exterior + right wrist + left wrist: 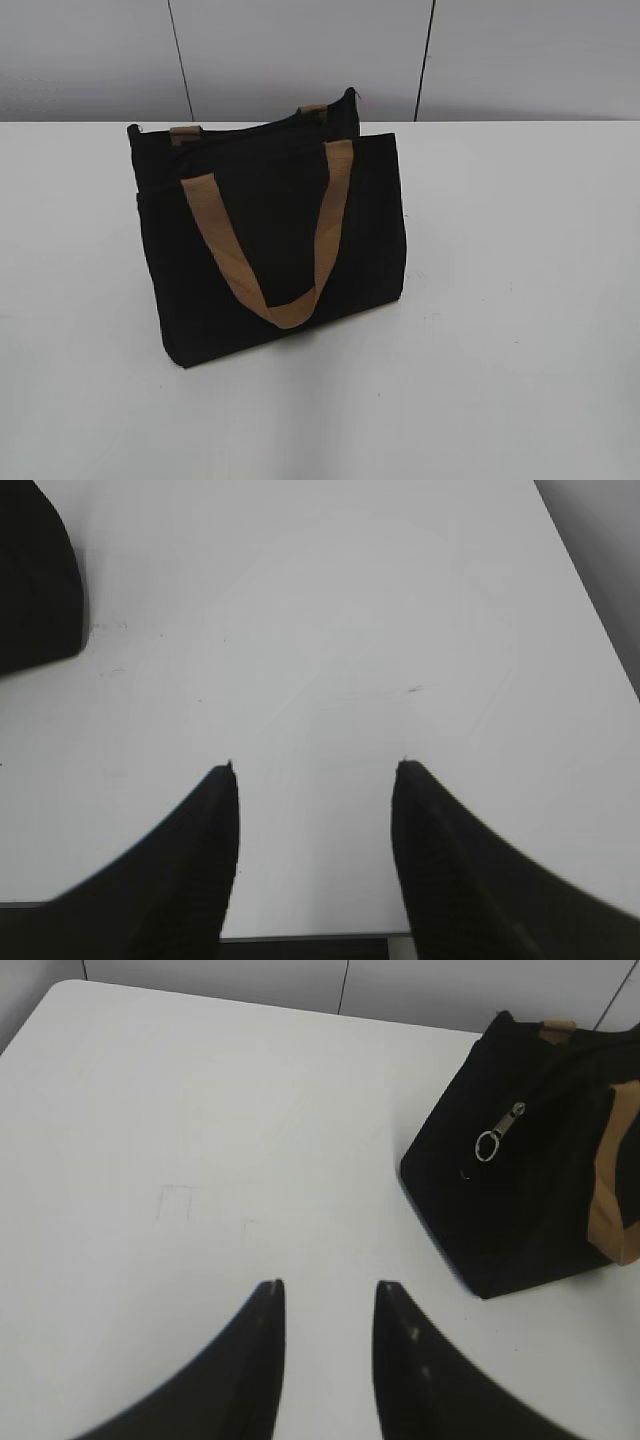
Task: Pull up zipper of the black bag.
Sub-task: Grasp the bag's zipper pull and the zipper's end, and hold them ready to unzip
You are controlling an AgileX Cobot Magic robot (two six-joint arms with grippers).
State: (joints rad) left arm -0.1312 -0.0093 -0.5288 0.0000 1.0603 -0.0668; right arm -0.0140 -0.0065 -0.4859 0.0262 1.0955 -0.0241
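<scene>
The black bag (270, 240) stands upright on the white table, left of the middle, with a tan loop handle (275, 240) hanging down its front. It also shows in the left wrist view (520, 1190) at the right and in the right wrist view (35, 580) at the top left corner. The zipper (500, 1132), a silver slider with a ring pull, hangs on the bag's end near the top. My left gripper (328, 1285) is open and empty over bare table, left of the bag. My right gripper (315, 767) is open and empty, right of the bag. Neither arm shows in the exterior view.
The white table (520, 300) ends at a grey panelled wall (300, 50) behind the bag. The table's near edge (300, 935) shows just under my right gripper. Faint pencil marks (178, 1202) lie on the table surface.
</scene>
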